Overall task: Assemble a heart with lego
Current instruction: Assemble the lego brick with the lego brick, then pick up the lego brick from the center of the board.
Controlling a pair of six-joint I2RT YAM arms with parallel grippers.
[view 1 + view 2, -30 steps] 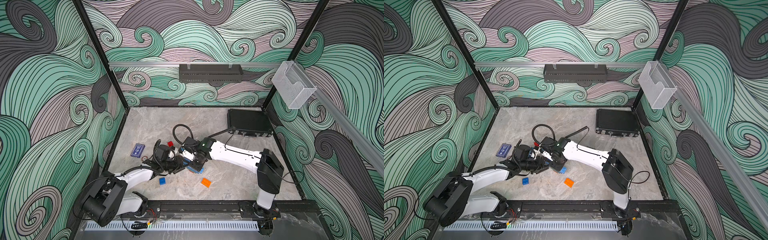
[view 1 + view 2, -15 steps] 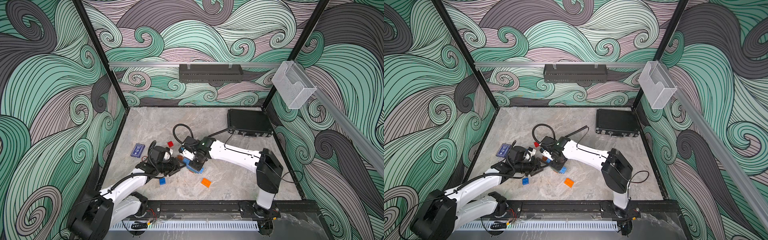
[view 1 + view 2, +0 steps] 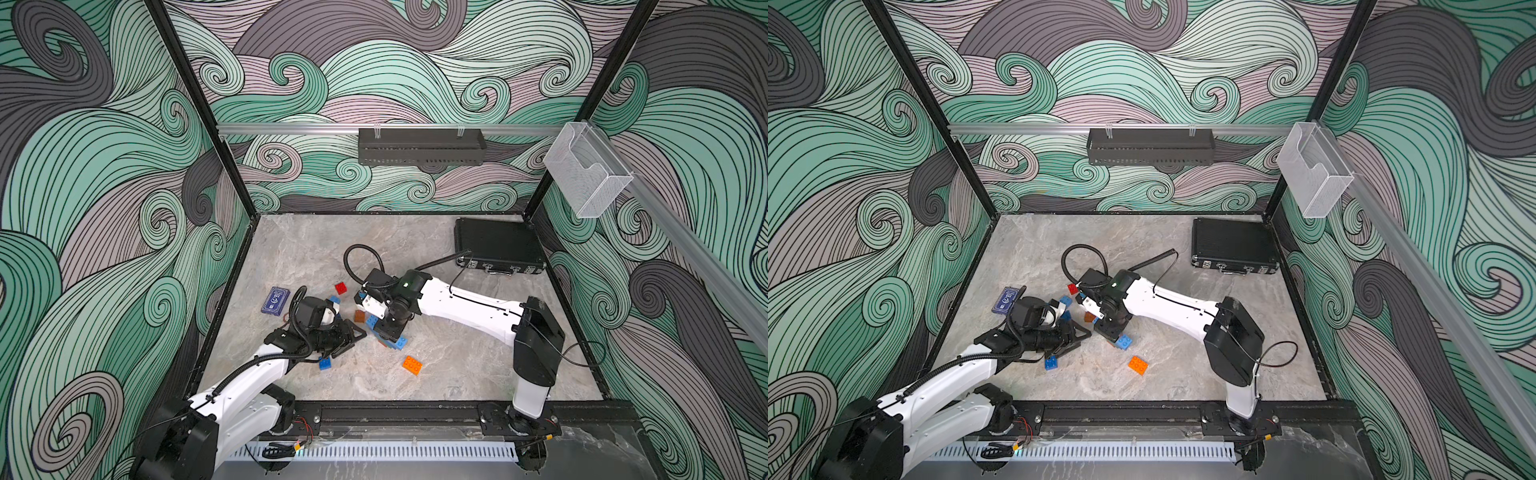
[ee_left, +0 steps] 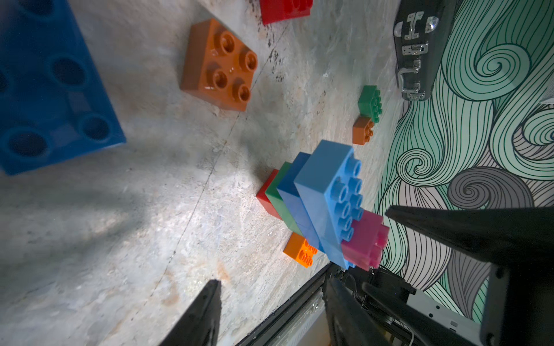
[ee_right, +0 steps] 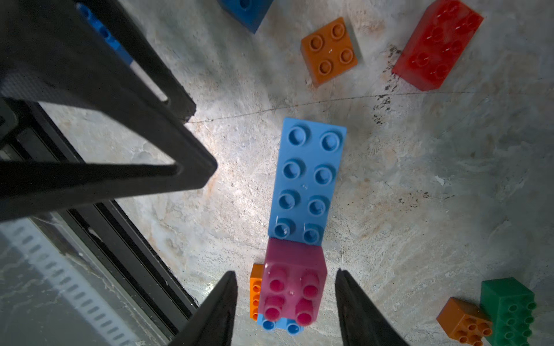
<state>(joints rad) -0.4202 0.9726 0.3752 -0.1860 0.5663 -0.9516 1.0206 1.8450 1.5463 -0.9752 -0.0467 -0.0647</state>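
The lego stack [image 3: 400,343], near the desk's [image 3: 457,374] middle toward its front edge, is mostly hidden in both top views beneath the right pincer [image 5: 284,274]. Only the wrist view shows that pincer spread either side of the pink brick [image 5: 293,284]. The left pincer [image 4: 272,283] is spread and empty. A green brick [image 5: 506,308] is shown by the wrist views alone.

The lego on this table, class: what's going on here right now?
The right gripper hangs over a small stack of bricks. Its jaws stand open either side of the pink brick on top, not gripping it. The left gripper sits open and empty beside the stack. An orange brick, a red brick and others lie loose around; no heart shape shows yet.
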